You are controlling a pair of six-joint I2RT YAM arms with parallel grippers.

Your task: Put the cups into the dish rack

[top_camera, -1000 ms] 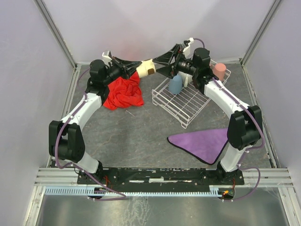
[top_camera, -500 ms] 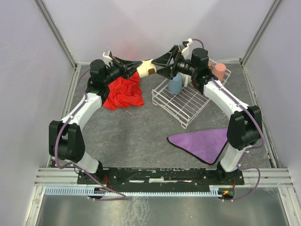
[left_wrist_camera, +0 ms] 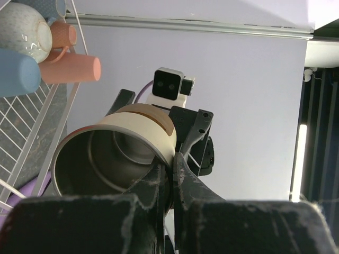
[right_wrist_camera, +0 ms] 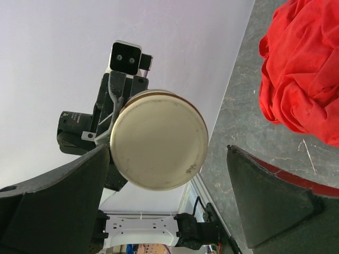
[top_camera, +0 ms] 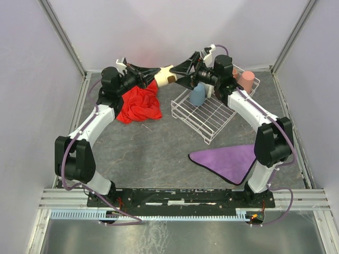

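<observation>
The round cream cup is hanging in the air just left of the white wire dish rack, lying on its side with its flat bottom pointing at the rack. The left gripper is pinching its rim. The right gripper, nearer the rack, is facing that bottom with fingers wide apart and open air around.

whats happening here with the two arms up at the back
It looks like a mid-air handover. The left gripper is shut on the rim of a cream cup and holds it out sideways, base toward the right gripper, which is wide open and has not closed on it. The dish rack already holds a light-blue cup and a salmon-pink tumbler. A red cloth and a purple cloth lie on the table.
</observation>
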